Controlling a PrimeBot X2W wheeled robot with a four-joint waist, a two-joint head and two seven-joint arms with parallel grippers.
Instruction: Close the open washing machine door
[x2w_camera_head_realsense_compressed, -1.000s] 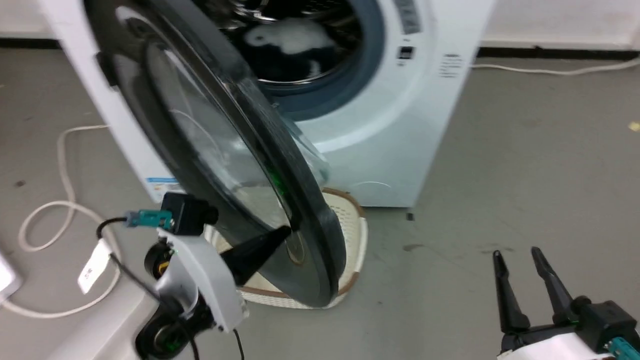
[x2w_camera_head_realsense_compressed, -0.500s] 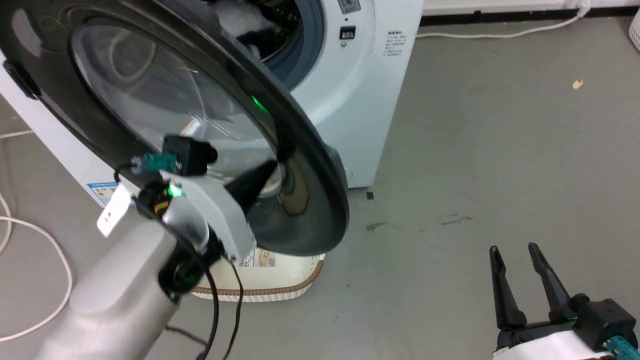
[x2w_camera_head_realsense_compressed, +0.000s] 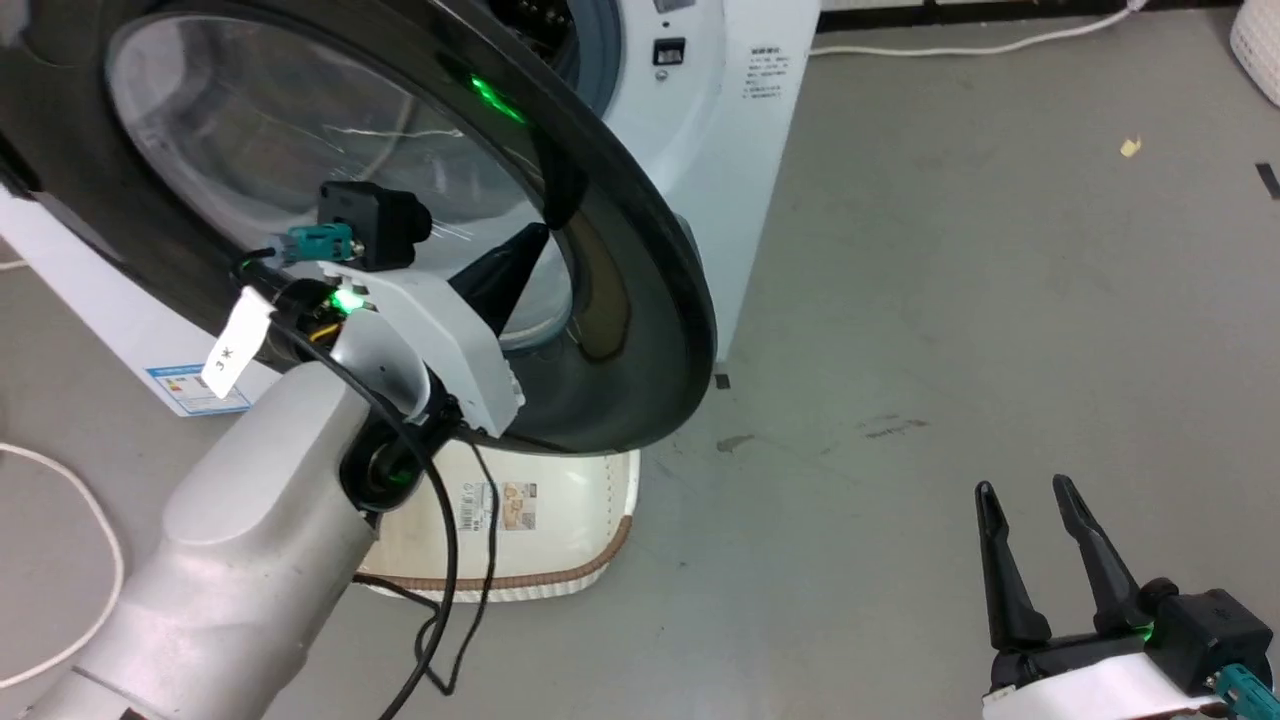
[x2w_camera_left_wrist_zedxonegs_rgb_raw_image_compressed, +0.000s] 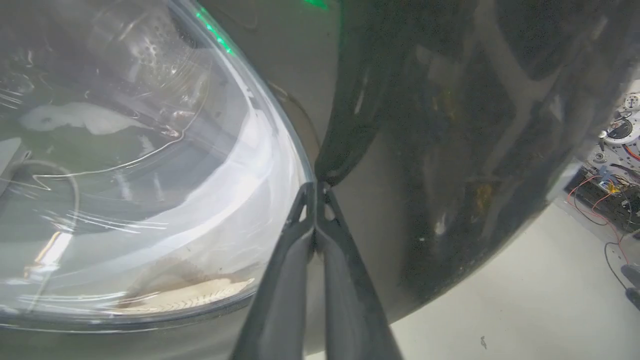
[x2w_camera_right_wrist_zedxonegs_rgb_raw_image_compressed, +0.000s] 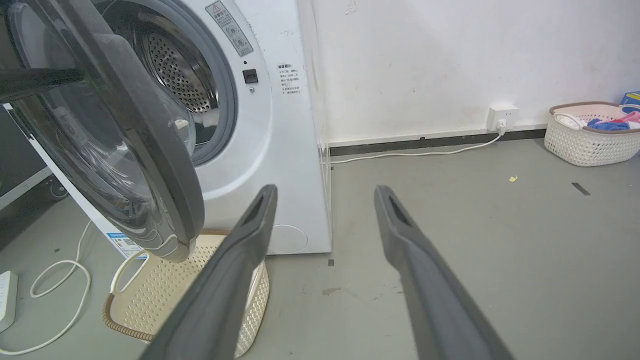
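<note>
Black gloss rims the large round washing machine door (x2w_camera_head_realsense_compressed: 650, 300) with its clear bulging glass window. From my seat it stands swung partway out from the big white front-loading washing machine (x2w_camera_head_realsense_compressed: 760, 150), which sits at the far edge of the grey concrete floor (x2w_camera_head_realsense_compressed: 950, 300), hard against the white wall. The perforated steel drum (x2w_camera_right_wrist_zedxonegs_rgb_raw_image_compressed: 175, 70) and its grey rubber seal (x2w_camera_right_wrist_zedxonegs_rgb_raw_image_compressed: 231, 100) show past the door's free edge.

The left gripper (x2w_camera_head_realsense_compressed: 538, 234) has its two dark fingers pressed flat together, pinching nothing. Their tips touch the door's outer face right where the glass meets the dark ring (the wrist camera shows that seam clearly).

The right gripper (x2w_camera_head_realsense_compressed: 1022, 488) hovers low over bare floor, well apart from the machine. Its jaws are spread wide and empty.

A cream perforated plastic basket (x2w_camera_head_realsense_compressed: 560, 520) sits on the floor below the door's lower rim, just in front of the machine. A second pale basket of coloured clothes (x2w_camera_right_wrist_zedxonegs_rgb_raw_image_compressed: 585, 140) rests at the floor's far edge by the wall, near a white wall socket (x2w_camera_right_wrist_zedxonegs_rgb_raw_image_compressed: 502, 116).
</note>
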